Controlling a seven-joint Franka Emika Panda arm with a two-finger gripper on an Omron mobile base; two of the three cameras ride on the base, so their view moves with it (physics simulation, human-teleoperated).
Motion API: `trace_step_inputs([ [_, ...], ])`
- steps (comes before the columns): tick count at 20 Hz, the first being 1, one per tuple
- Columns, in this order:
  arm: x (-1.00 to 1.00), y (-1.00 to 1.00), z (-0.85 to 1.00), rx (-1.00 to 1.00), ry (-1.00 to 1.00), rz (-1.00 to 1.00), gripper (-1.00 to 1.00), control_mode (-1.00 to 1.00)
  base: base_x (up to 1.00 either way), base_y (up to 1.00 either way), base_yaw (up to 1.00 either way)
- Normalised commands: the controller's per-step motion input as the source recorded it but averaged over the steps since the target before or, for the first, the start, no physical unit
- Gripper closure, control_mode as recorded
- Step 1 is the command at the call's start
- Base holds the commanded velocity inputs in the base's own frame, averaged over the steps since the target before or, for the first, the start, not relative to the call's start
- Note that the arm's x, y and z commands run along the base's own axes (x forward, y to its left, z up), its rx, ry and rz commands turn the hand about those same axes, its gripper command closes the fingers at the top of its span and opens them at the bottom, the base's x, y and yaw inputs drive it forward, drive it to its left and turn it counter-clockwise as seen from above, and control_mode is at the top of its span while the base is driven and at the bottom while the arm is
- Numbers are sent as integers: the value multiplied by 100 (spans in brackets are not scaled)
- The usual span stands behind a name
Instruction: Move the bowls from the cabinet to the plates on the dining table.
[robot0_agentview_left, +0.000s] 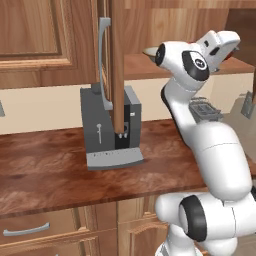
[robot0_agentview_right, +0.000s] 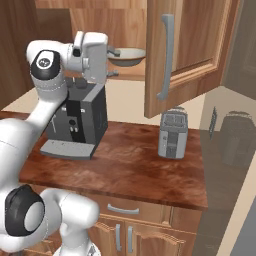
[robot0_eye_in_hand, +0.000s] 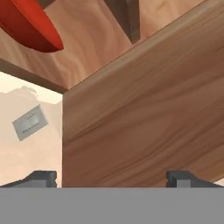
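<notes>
A brown wood-grain counter (robot0_agentview_right: 135, 165) runs under a wall cabinet (robot0_agentview_right: 200, 35) whose door hangs open, and everything here sits easiest when placed against that cabinet's shelf (robot0_agentview_right: 127, 74).

Nearest, below the shelf, a dark grey coffee machine (robot0_agentview_right: 80, 120) stands on the counter. A small silver toaster (robot0_agentview_right: 173, 134) sits further along, under the open door (robot0_agentview_right: 172, 55) with its long grey bar handle (robot0_agentview_right: 166, 57).

Higher up, the arm's hand is raised to shelf level. The gripper (robot0_eye_in_hand: 111, 177) has its two dark tips spread wide apart with nothing between them. In the hand view they face a broad slab of wood, which I take to be a cabinet panel, so the hand looks to be at the opening and not yet inside it.

On the shelf, just beyond the hand in the right base view, rests the cream bowl (robot0_agentview_right: 126, 56), shallow and upright, its rim level. The red bowl (robot0_eye_in_hand: 28, 26) shows in the hand view up and off to one side of the tips, and as a red sliver behind the wrist in the left base view. I would say the red bowl is the nearer one and lies ahead of the fingers, off to one side. Being round, it has no long axis to line up with, so reaching its rim matters most.
</notes>
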Motion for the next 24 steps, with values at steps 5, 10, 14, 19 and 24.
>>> trace_step_inputs([
  [5, -8, -25, 0, 0, 3, -22, -100, -100, 0, 0, 0],
  [10, 0, -35, 0, 0, 1, -21, -100, -100, 0, 0, 0],
  [14, 26, -59, 0, 0, 3, -15, -100, -100, 0, 0, 0],
  [19, 48, -24, 0, -1, 3, -10, -100, -100, 0, 0, 0],
  [24, 55, -1, 0, -4, 1, -8, -100, -100, 0, 0, 0],
])
